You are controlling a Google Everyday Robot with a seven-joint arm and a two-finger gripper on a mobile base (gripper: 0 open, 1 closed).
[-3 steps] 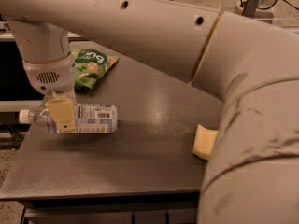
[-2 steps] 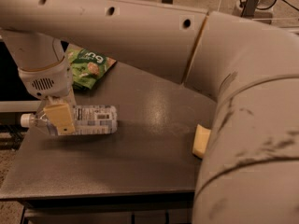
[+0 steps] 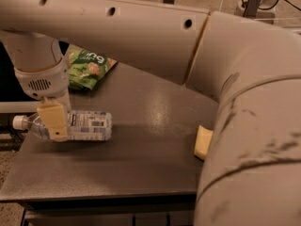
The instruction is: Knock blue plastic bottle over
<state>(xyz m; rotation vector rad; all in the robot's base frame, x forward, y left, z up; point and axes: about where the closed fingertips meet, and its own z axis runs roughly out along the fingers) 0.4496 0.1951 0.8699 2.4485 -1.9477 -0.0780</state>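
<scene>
Gripper (image 3: 52, 121) has slid slightly toward 8 o'clock; how wide it stands cannot be told. Bottle (image 3: 89, 125) is being let go sideways just above the table (image 3: 141, 168) behind it, body toward 3 o'clock, cap (image 3: 19, 122) at 9.

My pale yellow gripper (image 3: 52, 122) sits against the clear, white-capped bottle (image 3: 89, 125); green, white-lettered bag (image 3: 88, 67); dark grey table (image 3: 150, 126).

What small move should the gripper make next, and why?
The blue plastic bottle is only now being released, sideways, above the left edge of the table, with the gripper at its neck end. Probably finish letting go, then lift the gripper straight up and clear; another push seems unneeded and might roll it off.
</scene>
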